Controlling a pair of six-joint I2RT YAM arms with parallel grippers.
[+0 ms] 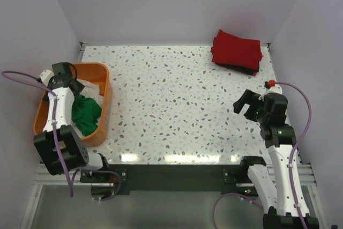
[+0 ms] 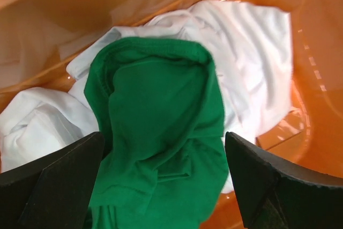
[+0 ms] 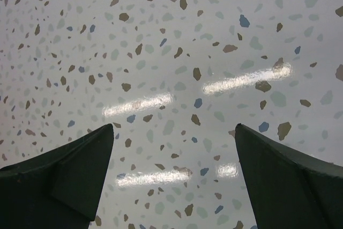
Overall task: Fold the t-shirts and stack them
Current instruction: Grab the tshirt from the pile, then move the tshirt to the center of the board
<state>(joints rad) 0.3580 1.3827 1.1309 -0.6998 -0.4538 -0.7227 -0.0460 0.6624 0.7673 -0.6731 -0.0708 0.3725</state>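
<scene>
At two o'clock, red tee [image 1: 236,46] folded atop black tee [image 1: 247,70] (half done); green tee [image 2: 161,132], off-white tee [image 2: 252,52] unfolded in basket [image 1: 105,87] at nine; left gripper [image 2: 163,186], right gripper [image 3: 171,175] jaws apart.

The red t-shirt [image 1: 236,49] is mostly hiding the black t-shirt [image 1: 246,69]. The green t-shirt [image 2: 161,132] is partly covering the off-white t-shirt [image 2: 252,41].

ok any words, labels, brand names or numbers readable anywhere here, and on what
None can be read in any view.
The green t-shirt, white t-shirt, red t-shirt and orange basket show no print or tag.
The table bears only speckles and glare.
The left arm and right arm show no marking large enough to read.
</scene>
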